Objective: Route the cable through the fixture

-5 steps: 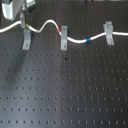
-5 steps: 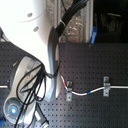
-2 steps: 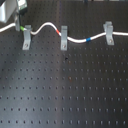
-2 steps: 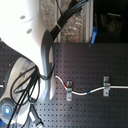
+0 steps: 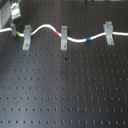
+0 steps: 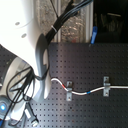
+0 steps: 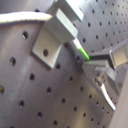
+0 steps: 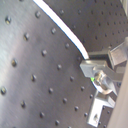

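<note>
The white cable (image 5: pixel 45 26) runs across the back of the black board, with green (image 5: pixel 17 33), red (image 5: pixel 61 33) and blue (image 5: pixel 89 38) bands. It passes the forked tops of three grey fixtures: left (image 5: pixel 26 39), middle (image 5: pixel 64 39) and right (image 5: pixel 108 33). My gripper (image 5: pixel 14 25) hangs at the far left, just beside the left fixture. In the first wrist view the gripper (image 7: pixel 95 62) is shut on the cable at its green band (image 7: pixel 82 52), right next to that fixture (image 7: pixel 52 40). The second wrist view shows the cable (image 8: pixel 62 27) held in the gripper (image 8: pixel 95 70).
The black perforated board (image 5: pixel 65 90) stretches toward the front. In the second exterior view the white arm (image 6: pixel 30 45) and its dark hoses (image 6: pixel 62 20) hide the left fixture; the middle (image 6: pixel 69 90) and right (image 6: pixel 105 86) fixtures show.
The gripper has shifted slightly at the board's far left with the cable in it. The cable's left stretch now lies lower, at the left fixture's fork. The arm has shifted slightly in the second exterior view.
</note>
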You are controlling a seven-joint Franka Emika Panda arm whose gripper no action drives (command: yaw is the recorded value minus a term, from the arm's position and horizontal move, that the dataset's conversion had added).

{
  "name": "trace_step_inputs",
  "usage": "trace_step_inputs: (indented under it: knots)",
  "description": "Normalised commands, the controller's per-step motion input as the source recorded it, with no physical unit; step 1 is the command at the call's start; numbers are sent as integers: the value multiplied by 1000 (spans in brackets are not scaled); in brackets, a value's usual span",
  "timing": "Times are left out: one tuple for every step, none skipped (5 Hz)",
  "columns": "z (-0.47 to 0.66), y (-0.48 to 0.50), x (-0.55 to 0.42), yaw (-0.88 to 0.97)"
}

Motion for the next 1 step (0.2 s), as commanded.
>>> trace_step_inputs:
  knots:
    - [0,3,-12,0]
